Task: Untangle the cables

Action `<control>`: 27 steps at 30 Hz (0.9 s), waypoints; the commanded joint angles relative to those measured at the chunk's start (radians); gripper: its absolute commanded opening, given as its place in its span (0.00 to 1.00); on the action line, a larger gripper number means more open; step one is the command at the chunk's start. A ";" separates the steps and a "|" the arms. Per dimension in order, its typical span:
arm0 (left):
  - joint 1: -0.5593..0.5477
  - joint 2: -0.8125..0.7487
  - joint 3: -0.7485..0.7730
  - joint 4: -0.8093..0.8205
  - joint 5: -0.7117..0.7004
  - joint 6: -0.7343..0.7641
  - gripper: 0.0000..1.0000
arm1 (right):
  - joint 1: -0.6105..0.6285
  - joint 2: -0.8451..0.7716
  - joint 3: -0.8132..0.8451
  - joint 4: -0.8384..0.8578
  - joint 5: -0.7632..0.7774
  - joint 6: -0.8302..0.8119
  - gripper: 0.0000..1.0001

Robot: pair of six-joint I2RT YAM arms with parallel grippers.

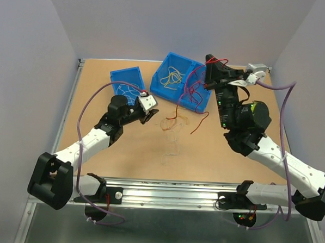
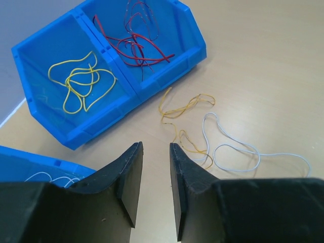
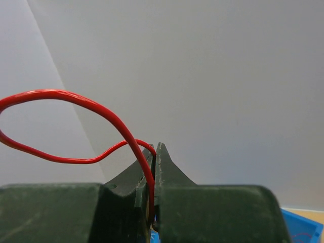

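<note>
We're most way there, we reckon: yellow cables, red cables in blue bin. Right gripper clamped on red cable; left gripper fingers apart; yellow-white tangle on table pending.

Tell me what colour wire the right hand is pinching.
Red wire, clearest in the right wrist view.

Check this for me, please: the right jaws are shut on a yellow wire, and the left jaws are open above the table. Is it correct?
Not quite. The wire in the right jaws is red, not yellow; the right wrist view shows it pinched between them. The left jaws are indeed open above the table.
</note>
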 commanded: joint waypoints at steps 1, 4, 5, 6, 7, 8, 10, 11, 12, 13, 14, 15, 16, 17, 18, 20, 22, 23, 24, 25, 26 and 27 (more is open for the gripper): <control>0.015 -0.051 -0.018 0.072 -0.060 -0.031 0.39 | -0.020 0.071 0.014 0.007 0.075 -0.058 0.01; 0.046 -0.062 -0.020 0.083 -0.104 -0.060 0.40 | -0.067 0.149 0.086 -0.148 0.055 -0.013 0.01; 0.054 -0.060 -0.018 0.086 -0.110 -0.066 0.40 | -0.087 0.166 0.098 -0.167 0.040 0.007 0.01; 0.061 -0.062 -0.017 0.088 -0.112 -0.075 0.40 | -0.133 0.194 0.109 -0.180 0.026 0.029 0.01; 0.068 -0.060 -0.017 0.088 -0.112 -0.075 0.40 | -0.156 0.203 0.112 -0.188 0.010 0.050 0.01; 0.078 -0.062 -0.015 0.086 -0.120 -0.082 0.41 | -0.185 0.212 0.114 -0.200 -0.016 0.099 0.01; 0.084 -0.063 -0.016 0.088 -0.129 -0.085 0.41 | -0.259 0.232 0.117 -0.217 -0.065 0.161 0.01; 0.089 -0.063 -0.017 0.089 -0.130 -0.086 0.41 | -0.305 0.240 0.117 -0.219 -0.079 0.204 0.01; 0.092 -0.066 -0.020 0.089 -0.130 -0.086 0.41 | -0.322 0.246 0.118 -0.219 -0.089 0.218 0.01; 0.092 -0.068 -0.021 0.089 -0.129 -0.083 0.41 | -0.339 0.257 0.123 -0.225 -0.109 0.231 0.01; 0.095 -0.071 -0.023 0.091 -0.124 -0.082 0.41 | -0.351 0.275 0.134 -0.228 -0.112 0.257 0.01; 0.095 -0.071 -0.024 0.091 -0.124 -0.082 0.41 | -0.376 0.287 0.138 -0.231 -0.114 0.267 0.01; 0.095 -0.072 -0.024 0.091 -0.124 -0.082 0.41 | -0.385 0.297 0.145 -0.233 -0.122 0.278 0.01; 0.095 -0.072 -0.024 0.091 -0.124 -0.082 0.41 | -0.400 0.318 0.161 -0.233 -0.125 0.282 0.01; 0.095 -0.074 -0.024 0.091 -0.123 -0.082 0.41 | -0.408 0.327 0.171 -0.237 -0.125 0.287 0.01; 0.095 -0.075 -0.026 0.091 -0.123 -0.079 0.41 | -0.428 0.352 0.197 -0.253 -0.132 0.301 0.01; 0.095 -0.075 -0.026 0.089 -0.126 -0.077 0.41 | -0.439 0.364 0.206 -0.260 -0.129 0.305 0.01; 0.095 -0.074 -0.027 0.091 -0.126 -0.075 0.41 | -0.443 0.370 0.209 -0.262 -0.126 0.313 0.01; 0.095 -0.072 -0.027 0.089 -0.124 -0.077 0.41 | -0.454 0.375 0.209 -0.263 -0.125 0.317 0.01; 0.097 -0.072 -0.027 0.089 -0.126 -0.075 0.41 | -0.460 0.377 0.207 -0.266 -0.122 0.331 0.01; 0.095 -0.072 -0.026 0.091 -0.124 -0.075 0.41 | -0.466 0.378 0.206 -0.268 -0.122 0.339 0.01; 0.097 -0.072 -0.026 0.091 -0.124 -0.074 0.41 | -0.480 0.378 0.203 -0.269 -0.122 0.347 0.01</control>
